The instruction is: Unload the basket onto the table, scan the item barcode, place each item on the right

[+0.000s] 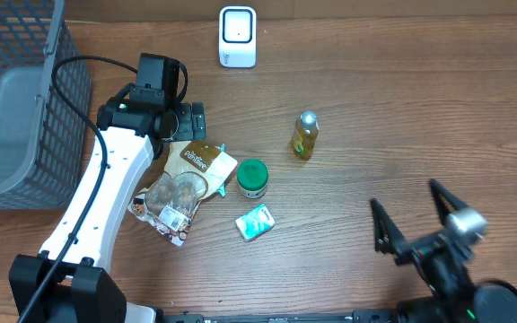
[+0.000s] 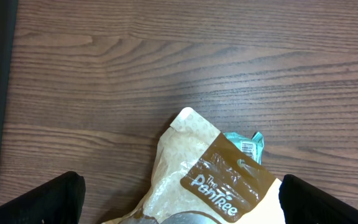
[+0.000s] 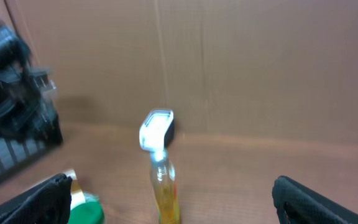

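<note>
Left pincer (image 2: 180, 182): nearest item. Fingers spread wide apart, holding nothing, poised over the top end of the snack pouch (image 2: 207, 177) with a finger to either side. Contact not discernible.

Snack pouch: brown and clear, lying flat on the bench (image 1: 375, 90), left of its middle. Taken to be the item for scanning. No barcode on show on this face.

Scanner (image 1: 238, 36): white, upright, at the far edge of the bench near its middle, well apart from the pouch.

Right pincer (image 1: 411, 213): fingers likewise wide apart, empty, raised over the near right corner.

Other stock:
- green-lidded tub (image 1: 252, 178), just beside the pouch
- small teal packet (image 1: 255, 222), toward the near edge
- bottle (image 1: 304, 135) of yellow liquid, right of middle
- wire basket (image 1: 16, 90), at the far left corner

Step in hand, by my reckoning: approach to the pick-up, nothing lifted yet. Next move calls for lowering, closing on the pouch's top edge, then carrying it to the scanner with the barcode turned toward its window.
</note>
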You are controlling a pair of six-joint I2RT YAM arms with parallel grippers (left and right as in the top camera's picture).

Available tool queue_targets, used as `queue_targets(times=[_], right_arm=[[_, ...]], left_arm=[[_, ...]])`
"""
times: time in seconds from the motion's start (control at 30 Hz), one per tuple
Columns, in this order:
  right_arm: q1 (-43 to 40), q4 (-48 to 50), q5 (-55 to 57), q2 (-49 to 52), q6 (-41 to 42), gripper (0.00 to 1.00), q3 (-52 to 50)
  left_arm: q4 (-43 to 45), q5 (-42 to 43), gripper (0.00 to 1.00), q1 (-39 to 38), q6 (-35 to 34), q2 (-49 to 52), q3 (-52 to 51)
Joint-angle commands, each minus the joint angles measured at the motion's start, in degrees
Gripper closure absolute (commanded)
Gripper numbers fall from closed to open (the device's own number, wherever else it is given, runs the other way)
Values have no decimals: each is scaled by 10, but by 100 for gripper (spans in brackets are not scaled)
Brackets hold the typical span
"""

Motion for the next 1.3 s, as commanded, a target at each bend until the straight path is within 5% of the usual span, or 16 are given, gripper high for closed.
queue_targets(times=[0.0,0.5,0.87,1.27], right_arm=[[-2,-22,23,14,7,0,85],[-2,-187,27,239,-25,0,435],[-2,-452,21,501,-26,0,697],[-2,-496,-87,700,-26,0,721]], left_arm=[[1,-6,1,0,-3,-12,10],[1,-6,0,0,-3,-12,10],[1,-6,0,0,-3,-12,10],[1,-6,0,0,-3,-12,10]])
